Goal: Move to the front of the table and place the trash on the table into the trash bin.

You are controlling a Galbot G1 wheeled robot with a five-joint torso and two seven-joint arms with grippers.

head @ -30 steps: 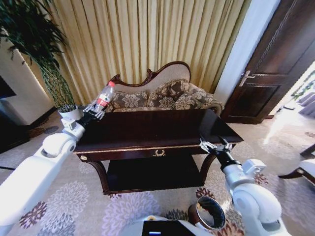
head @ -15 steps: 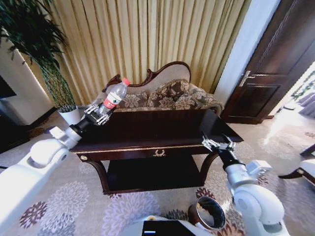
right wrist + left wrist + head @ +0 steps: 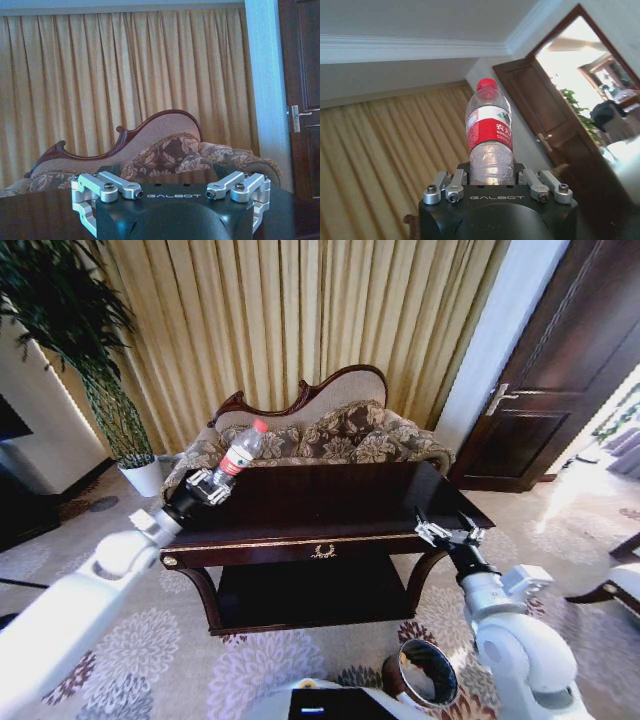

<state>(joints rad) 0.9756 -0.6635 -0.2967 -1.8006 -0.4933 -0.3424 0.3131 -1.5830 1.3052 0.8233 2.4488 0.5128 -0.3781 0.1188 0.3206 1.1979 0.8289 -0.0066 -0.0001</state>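
Note:
The trash I see is a clear plastic bottle with a red cap and a red and white label. My left gripper is shut on its lower body and holds it tilted above the left end of the dark glossy table. In the left wrist view the bottle rises straight out of the left gripper. My right gripper hovers open by the table's front right corner, nothing between its fingers; the right wrist view shows it facing across the tabletop. The trash bin stands on the carpet near my base, below the right arm.
A patterned sofa stands right behind the table, with gold curtains behind it. A white plant pot sits on the floor at the left. A dark wooden door is at the right. Patterned carpet lies open before the table.
My left arm has carried the bottle to the right, from beyond the table's left end to above it. The right gripper has edged slightly right.

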